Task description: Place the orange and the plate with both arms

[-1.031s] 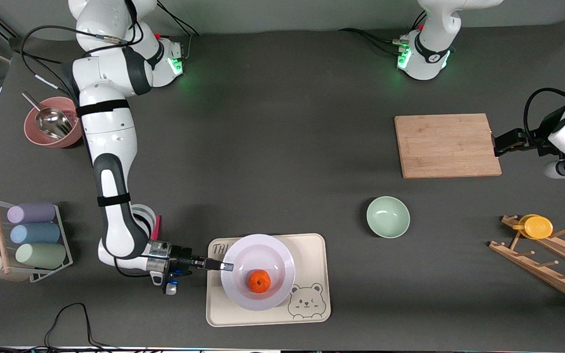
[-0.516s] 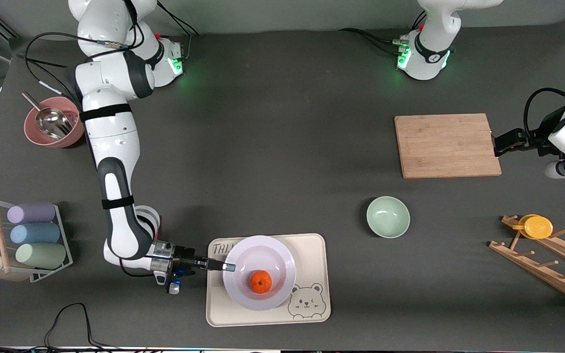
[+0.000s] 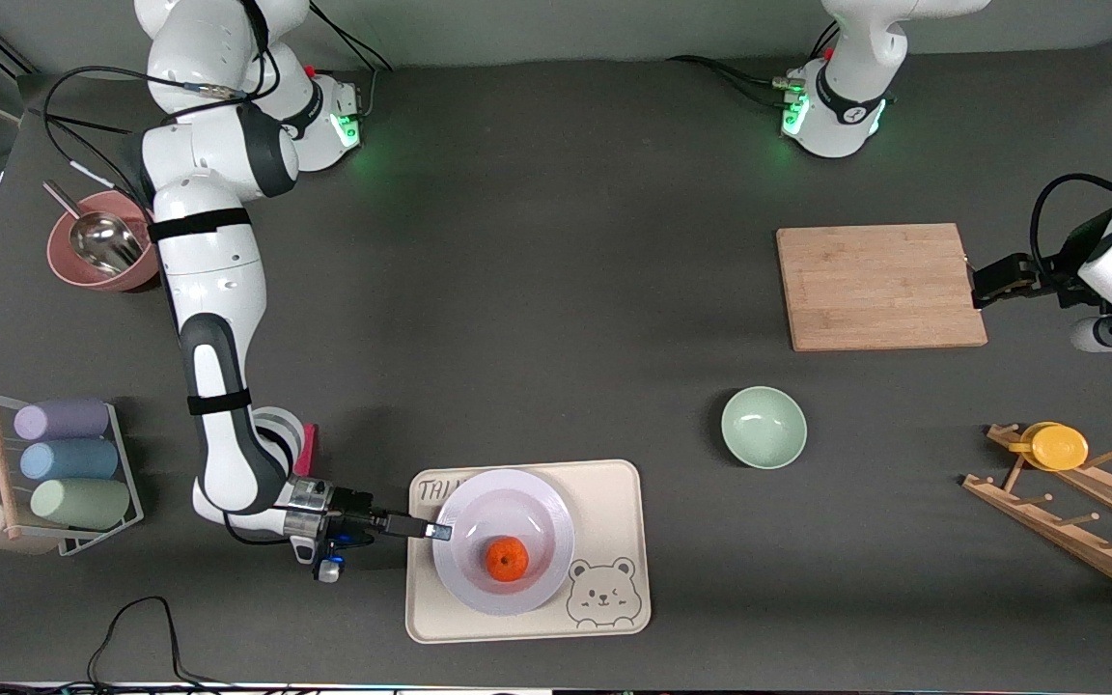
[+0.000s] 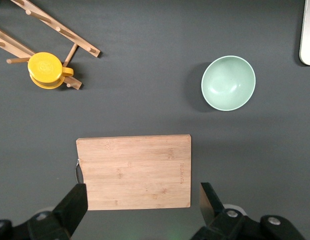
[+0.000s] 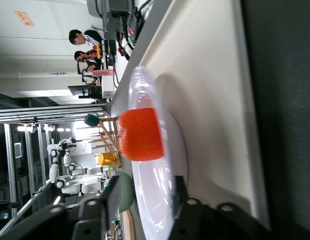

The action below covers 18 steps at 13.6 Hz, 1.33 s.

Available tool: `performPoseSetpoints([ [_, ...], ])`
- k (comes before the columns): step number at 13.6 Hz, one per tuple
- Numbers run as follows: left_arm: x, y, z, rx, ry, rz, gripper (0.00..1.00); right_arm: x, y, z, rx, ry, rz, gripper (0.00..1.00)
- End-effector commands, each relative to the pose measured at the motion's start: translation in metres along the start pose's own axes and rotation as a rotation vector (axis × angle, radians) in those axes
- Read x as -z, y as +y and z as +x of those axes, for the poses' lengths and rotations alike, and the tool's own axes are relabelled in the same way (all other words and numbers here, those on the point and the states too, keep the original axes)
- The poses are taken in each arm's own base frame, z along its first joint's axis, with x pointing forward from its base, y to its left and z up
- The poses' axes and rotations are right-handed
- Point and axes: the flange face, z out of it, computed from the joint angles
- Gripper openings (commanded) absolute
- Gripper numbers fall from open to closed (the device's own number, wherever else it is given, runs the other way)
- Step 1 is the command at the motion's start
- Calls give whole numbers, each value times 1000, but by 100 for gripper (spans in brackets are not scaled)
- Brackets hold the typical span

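The white plate (image 3: 539,501) lies on the cream bear tray (image 3: 616,498), near the front edge of the table. The orange (image 3: 508,560) sits in the plate's middle. My right gripper (image 3: 436,532) is at the plate's rim on the side toward the right arm's end. In the right wrist view its fingers (image 5: 114,192) stand apart on either side of the rim, above and below it, around the plate (image 5: 162,197) and below the orange (image 5: 141,134). My left gripper (image 3: 985,284) waits open at the edge of the wooden board (image 4: 135,170), nothing between its fingers.
A pale-green bowl (image 3: 764,427) stands between the tray and the wooden board (image 3: 879,286). A wooden rack with a yellow cup (image 3: 1058,447) is at the left arm's end. A pink bowl with a scoop (image 3: 102,241) and a cup holder (image 3: 64,458) are at the right arm's end.
The right gripper's jaws have opened off the plate's rim. The plate has settled flatter on the tray, slightly nearer the camera. The left arm has not moved.
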Motion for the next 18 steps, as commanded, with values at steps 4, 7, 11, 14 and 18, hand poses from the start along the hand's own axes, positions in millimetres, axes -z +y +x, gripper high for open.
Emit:
performPoseSetpoints([
  [4, 0, 1, -3, -14, -11, 11, 100, 16, -39, 12, 40, -17, -40, 100],
  [7, 0, 2, -3, -14, -11, 11, 100, 41, -64, 18, 48, -24, -143, 100],
  [11, 0, 1, -3, -13, -11, 11, 100, 71, -93, 19, 103, -66, -312, 100],
  [14, 0, 2, -3, -14, -13, 11, 100, 86, -109, 10, 118, -87, -372, 100],
  [18, 0, 2, -3, -14, -11, 11, 100, 122, -135, -5, 178, -145, -542, 100],
])
